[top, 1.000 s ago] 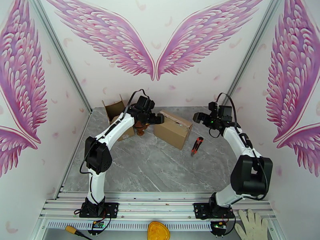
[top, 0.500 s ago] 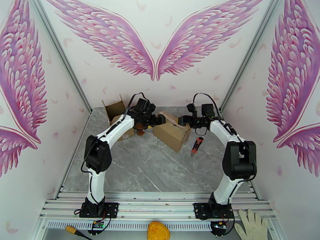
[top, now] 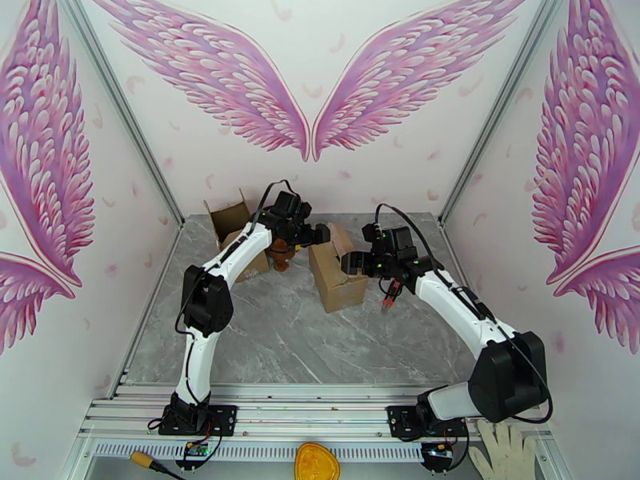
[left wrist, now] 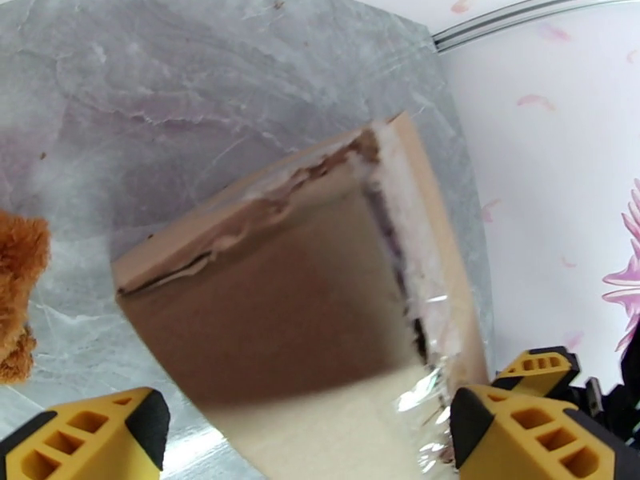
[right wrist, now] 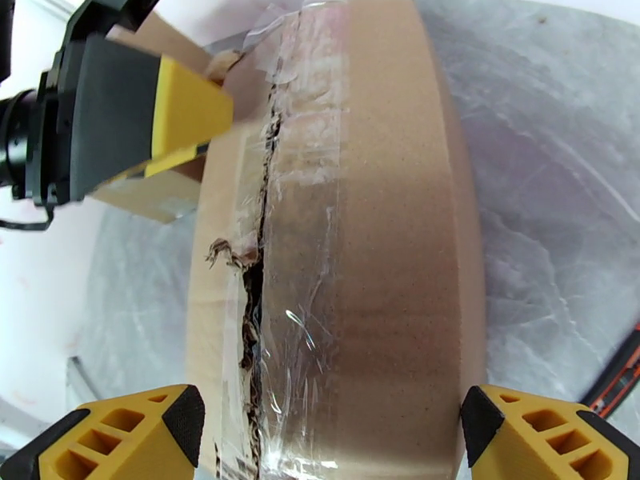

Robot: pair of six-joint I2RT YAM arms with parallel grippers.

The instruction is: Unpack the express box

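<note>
- The brown cardboard express box, sealed with clear tape, sits at the middle of the grey marble-patterned counter in the overhead view, between the two white arms.
- The left hand reaches the box's upper edge from the left. In its wrist view its yellow-and-black fingers are spread wide, with a corner of the box between them. Whether they touch the cardboard cannot be told.
- The right hand meets the box's right side. Its wrist view shows its fingers wide apart, straddling the box, with contact unclear.
- A ragged split runs along the taped seam in the right wrist view.
- An orange-and-black utility knife lies on the counter just right of the box.
- A brown plush toy sits left of the box, beside an open cardboard carton at the counter's far left.
</note>
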